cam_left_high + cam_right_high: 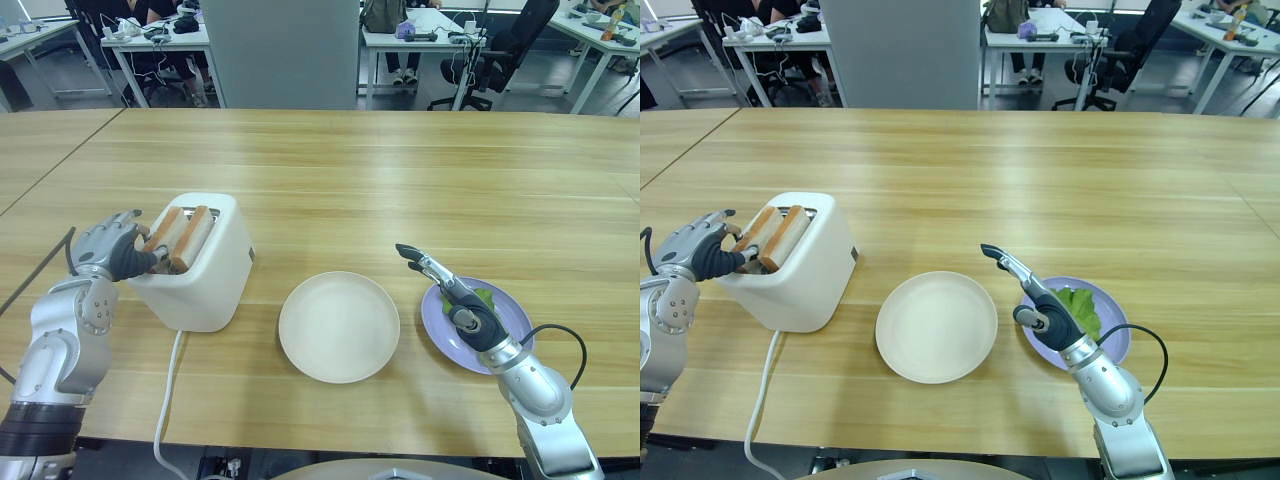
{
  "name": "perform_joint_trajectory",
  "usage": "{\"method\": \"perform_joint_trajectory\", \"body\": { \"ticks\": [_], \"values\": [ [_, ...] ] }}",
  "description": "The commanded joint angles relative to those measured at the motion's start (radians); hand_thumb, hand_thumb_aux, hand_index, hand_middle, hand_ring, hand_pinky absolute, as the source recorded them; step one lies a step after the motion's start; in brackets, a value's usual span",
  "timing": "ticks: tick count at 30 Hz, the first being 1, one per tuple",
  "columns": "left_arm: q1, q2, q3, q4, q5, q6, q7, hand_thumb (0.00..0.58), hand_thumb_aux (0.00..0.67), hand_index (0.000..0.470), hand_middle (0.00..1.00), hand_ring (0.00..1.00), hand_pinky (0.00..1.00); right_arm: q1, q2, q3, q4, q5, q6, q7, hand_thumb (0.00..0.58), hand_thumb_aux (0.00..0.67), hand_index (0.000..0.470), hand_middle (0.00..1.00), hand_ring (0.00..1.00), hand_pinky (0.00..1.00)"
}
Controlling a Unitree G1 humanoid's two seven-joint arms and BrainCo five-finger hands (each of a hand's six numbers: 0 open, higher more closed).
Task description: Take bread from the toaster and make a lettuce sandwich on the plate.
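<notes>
My left hand (113, 252) sits at the left middle of the frame, pressed up against the left side of the toaster (205, 275), and my fingers are curled onto the nearer of the two slices of bread (180, 238). Both slices stand tilted in the slots, sticking well out of the top. The toaster stands close to the near edge of the table (400, 170), and its cord (166, 390) runs off that edge at the lower left. Just right of the toaster, in the lower centre, lies the plate (338, 325), bare, with a narrow strip of wood between the two. My right hand (450, 295) is at the lower right with its fingers stretched out straight and apart, holding nothing. They point toward the upper left, out over the left rim of the purple dish (515, 318). The lettuce (1080, 305) lies on that dish, just to the right of my palm and partly under it. The dish lies just right of the plate, with a small gap between them. Beyond the toaster, plate and dish the tabletop runs wide and open toward the top of the frame.
</notes>
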Motion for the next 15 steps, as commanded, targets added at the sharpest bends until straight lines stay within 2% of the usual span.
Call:
{"method": "perform_joint_trajectory", "body": {
  "ticks": [1,3,4,5,6,7,15],
  "values": [
    [0.024,0.010,-0.020,-0.005,0.005,-0.010,-0.020,0.580,0.670,0.460,0.00,0.00,0.00,0.005,-0.007,-0.001,0.004,0.003,-0.001,0.010,0.000,0.000,0.000,0.00,0.00,0.00],
    [0.023,0.005,-0.012,-0.009,-0.003,-0.022,-0.004,0.580,0.670,0.460,0.00,0.00,0.00,0.005,-0.007,-0.001,0.004,0.003,-0.001,0.010,0.000,0.000,0.000,0.00,0.00,0.00],
    [0.016,0.000,-0.003,-0.012,-0.009,-0.029,0.014,0.580,0.670,0.460,0.35,0.35,0.35,0.005,-0.007,-0.001,0.004,0.003,-0.002,0.010,0.000,0.000,0.000,0.00,0.00,0.00],
    [0.012,-0.005,0.008,-0.018,-0.014,-0.032,0.027,0.580,0.670,0.460,0.83,0.83,0.83,0.003,-0.008,-0.001,0.005,0.004,-0.002,0.011,0.000,0.000,0.000,0.00,0.00,0.00],
    [0.005,-0.012,0.019,-0.022,-0.023,-0.038,0.044,0.580,0.670,0.460,0.83,0.83,0.83,0.002,-0.008,-0.002,0.006,0.005,-0.002,0.011,0.000,0.000,0.000,0.00,0.00,0.00],
    [-0.002,-0.020,0.030,-0.025,-0.034,-0.045,0.060,0.580,0.670,0.460,1.00,1.00,1.00,0.001,-0.009,-0.002,0.006,0.005,-0.002,0.012,0.000,0.000,0.000,0.00,0.00,0.00],
    [-0.057,-0.077,0.158,-0.052,-0.142,-0.130,0.190,0.580,0.670,0.460,1.00,1.00,1.00,-0.015,-0.029,-0.027,0.033,-0.038,0.011,-0.002,0.000,0.000,0.000,0.00,0.00,0.00]
  ]
}}
